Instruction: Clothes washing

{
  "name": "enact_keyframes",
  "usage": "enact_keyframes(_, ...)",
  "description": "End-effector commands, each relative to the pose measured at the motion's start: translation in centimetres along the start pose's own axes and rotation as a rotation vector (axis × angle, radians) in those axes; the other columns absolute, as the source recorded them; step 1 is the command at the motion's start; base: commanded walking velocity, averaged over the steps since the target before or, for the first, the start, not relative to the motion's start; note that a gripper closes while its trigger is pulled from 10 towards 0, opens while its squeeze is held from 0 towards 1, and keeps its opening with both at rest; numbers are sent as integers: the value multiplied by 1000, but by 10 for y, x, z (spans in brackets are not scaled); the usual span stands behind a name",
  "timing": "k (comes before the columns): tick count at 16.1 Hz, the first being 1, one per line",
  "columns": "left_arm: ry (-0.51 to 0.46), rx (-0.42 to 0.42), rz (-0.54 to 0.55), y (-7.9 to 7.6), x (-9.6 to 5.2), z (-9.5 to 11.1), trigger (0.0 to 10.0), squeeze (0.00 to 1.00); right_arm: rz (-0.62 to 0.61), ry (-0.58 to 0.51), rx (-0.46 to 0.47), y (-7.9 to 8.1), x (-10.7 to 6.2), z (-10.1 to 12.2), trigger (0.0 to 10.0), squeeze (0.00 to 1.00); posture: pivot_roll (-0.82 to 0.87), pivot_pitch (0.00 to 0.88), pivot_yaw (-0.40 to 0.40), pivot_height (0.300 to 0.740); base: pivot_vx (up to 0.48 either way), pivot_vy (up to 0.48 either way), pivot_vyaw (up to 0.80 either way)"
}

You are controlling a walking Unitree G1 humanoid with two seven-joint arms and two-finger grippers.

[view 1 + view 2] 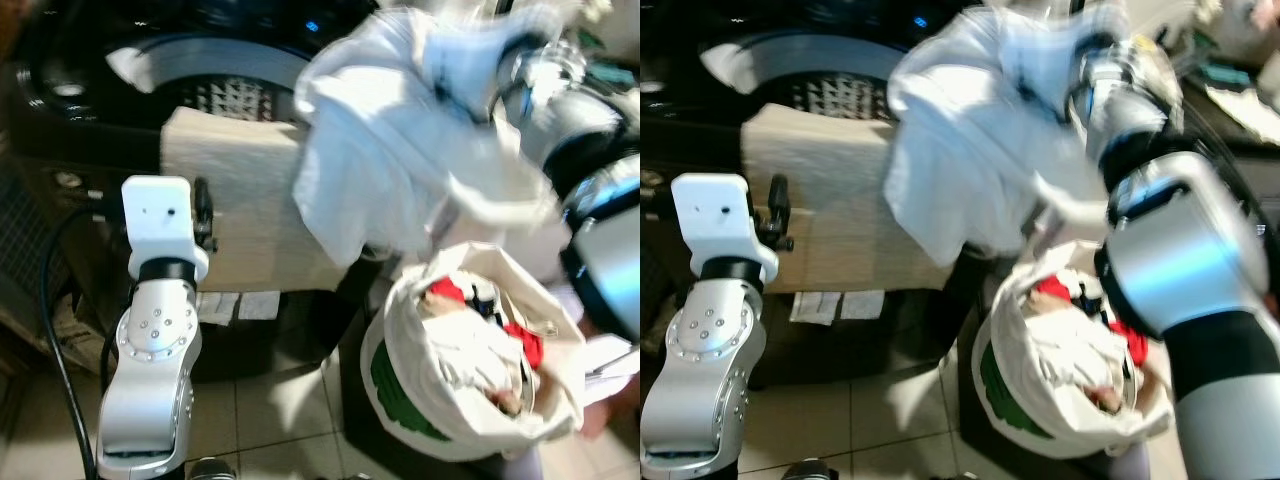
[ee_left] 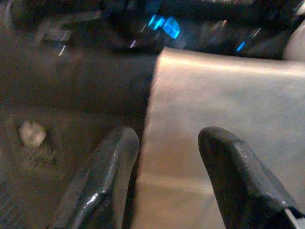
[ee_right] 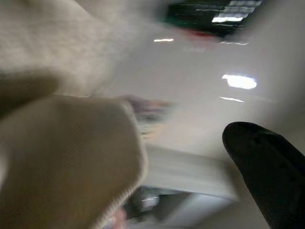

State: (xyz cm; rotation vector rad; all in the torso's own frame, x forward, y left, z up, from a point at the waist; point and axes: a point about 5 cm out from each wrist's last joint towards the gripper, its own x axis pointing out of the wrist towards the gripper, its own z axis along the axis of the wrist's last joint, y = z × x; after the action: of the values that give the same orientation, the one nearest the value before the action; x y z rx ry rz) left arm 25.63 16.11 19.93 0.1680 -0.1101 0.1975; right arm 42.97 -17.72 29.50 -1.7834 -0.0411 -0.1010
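A black washing machine (image 1: pixel 60 100) stands ahead, its drum opening (image 1: pixel 230 95) facing me. A beige towel (image 1: pixel 240 210) hangs over its front. My right gripper (image 1: pixel 1065 65) is raised to the right of the drum, shut on a white garment (image 1: pixel 380 160) that hangs down blurred. Cloth (image 3: pixel 62 157) drapes one finger, and the other black fingertip (image 3: pixel 267 176) shows bare. My left gripper (image 2: pixel 167 157) is open, held just short of the towel's left edge (image 2: pixel 157 119) with nothing between its fingers.
A white laundry bag (image 1: pixel 400 400) with a green print stands on the tiled floor (image 1: pixel 270 420) at the lower right, holding white and red clothes (image 1: pixel 480 345). A black cable (image 1: pixel 50 330) runs down on the left beside my left arm (image 1: pixel 150 350).
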Motion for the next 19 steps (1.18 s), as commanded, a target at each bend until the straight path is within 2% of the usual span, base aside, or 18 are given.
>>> enact_keyframes(1,50,24,9,-1,-3,-4,10000,0,223,89,255,38,-6,-9,10000,0,331,0,-232,740,0,0,0)
enact_keyframes(2,86,31,22,2,-4,-9,10000,0,310,121,650,50,-8,1,10000,0,335,0,-232,740,0,0,0)
enact_keyframes(3,93,33,24,3,-4,-9,10000,0,316,128,840,50,-8,6,10000,0,339,0,-233,740,0,0,0)
enact_keyframes(4,93,36,26,4,-4,-8,10000,0,279,142,1103,44,-7,11,10000,0,340,0,-232,740,0,0,0)
enact_keyframes(5,90,38,28,4,-2,-7,10000,0,203,143,1285,36,-5,12,10000,0,331,0,-226,740,0,0,0)
enact_keyframes(6,83,39,23,3,0,-6,10000,0,87,124,1334,28,-3,12,10000,0,326,0,-216,740,0,0,0)
enact_keyframes(8,75,34,-7,-3,2,-5,10000,0,82,130,1364,40,-6,18,10000,0,296,0,-194,740,0,0,0)
enact_keyframes(9,77,23,-25,-7,6,-4,10000,0,78,139,1368,50,-8,19,10000,784,277,0,-171,740,0,0,0)
enact_keyframes(10,64,24,-36,-9,9,-1,10000,0,89,150,1359,58,-10,21,10000,1000,270,0,-167,740,0,0,0)
enact_keyframes(12,59,24,-42,-10,11,1,10000,0,75,157,1340,63,-12,22,10000,1000,262,0,-163,740,0,0,0)
enact_keyframes(13,60,22,-47,-12,11,1,10000,0,76,168,1373,64,-12,21,10000,0,260,0,-164,740,0,0,0)
enact_keyframes(14,64,19,-54,-13,9,-1,10000,0,91,194,1470,68,-13,19,10000,0,259,0,-163,740,0,0,0)
enact_keyframes(15,68,20,-55,-13,10,-2,10000,0,109,226,1589,73,-14,18,0,0,262,0,-164,740,0,0,0)
enact_keyframes(16,64,20,-49,-12,11,-1,10000,0,131,262,1699,79,-16,18,0,0,264,0,-165,740,0,0,0)
enact_keyframes(18,56,19,-42,-11,13,2,10000,0,151,310,1774,87,-19,16,0,0,262,0,-166,740,0,0,0)
enact_keyframes(19,55,16,-43,-12,13,2,10000,0,154,308,1784,88,-19,17,0,0,264,0,-168,740,0,0,0)
